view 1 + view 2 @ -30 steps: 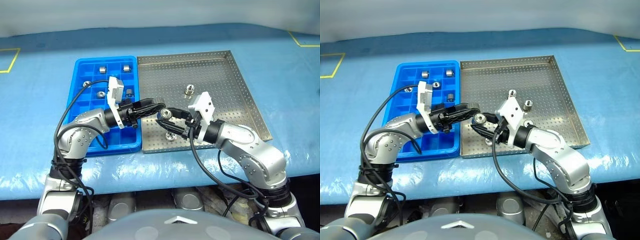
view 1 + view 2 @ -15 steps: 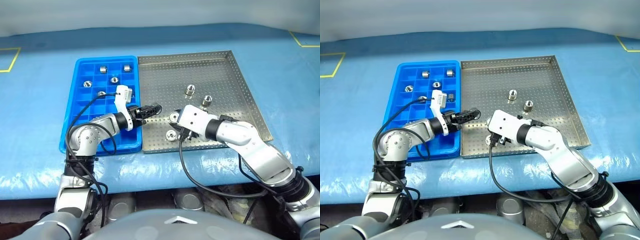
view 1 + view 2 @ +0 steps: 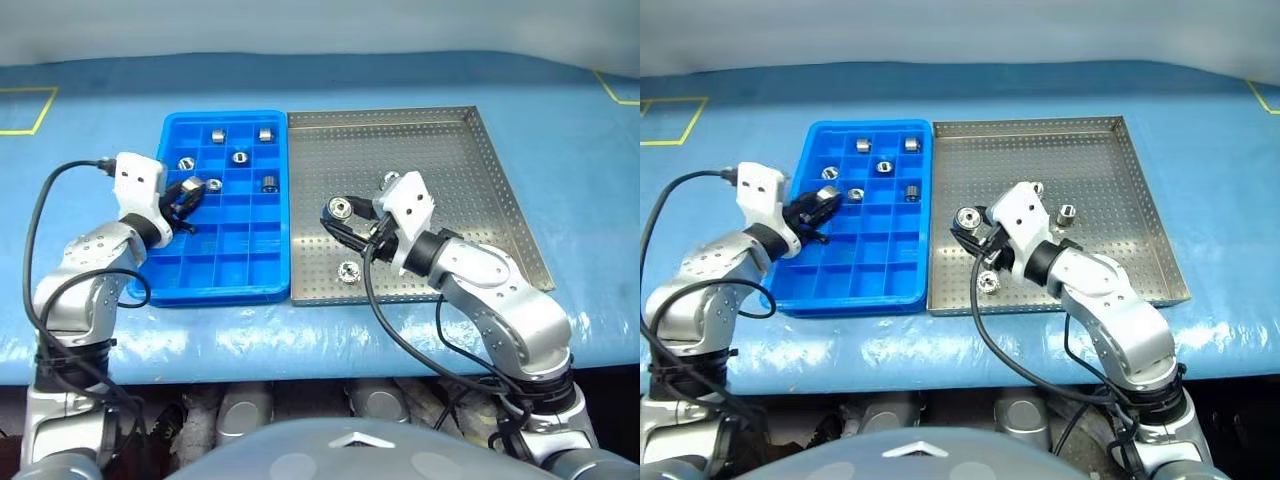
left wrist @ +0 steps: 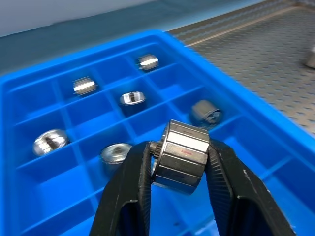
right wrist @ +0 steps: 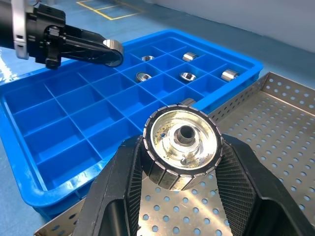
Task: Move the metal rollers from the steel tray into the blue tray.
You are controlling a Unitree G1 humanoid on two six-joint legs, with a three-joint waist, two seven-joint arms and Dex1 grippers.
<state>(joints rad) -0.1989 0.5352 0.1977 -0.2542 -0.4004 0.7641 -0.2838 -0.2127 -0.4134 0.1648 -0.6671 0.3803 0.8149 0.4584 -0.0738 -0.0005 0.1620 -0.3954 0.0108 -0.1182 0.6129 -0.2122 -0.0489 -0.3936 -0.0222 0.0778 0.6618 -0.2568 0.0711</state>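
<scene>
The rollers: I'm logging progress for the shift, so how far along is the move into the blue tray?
Done: six rollers lie in compartments of the blue tray. In hand: the left gripper holds one over the blue tray, and the right gripper holds another above the steel tray. Left: placing those two, plus what look like three loose rollers on the steel tray.

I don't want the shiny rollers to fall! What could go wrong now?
The left gripper holds a roller above the blue tray; letting go too high, it might bounce into another compartment. The right gripper holds its roller over the steel tray; it could slip.
</scene>
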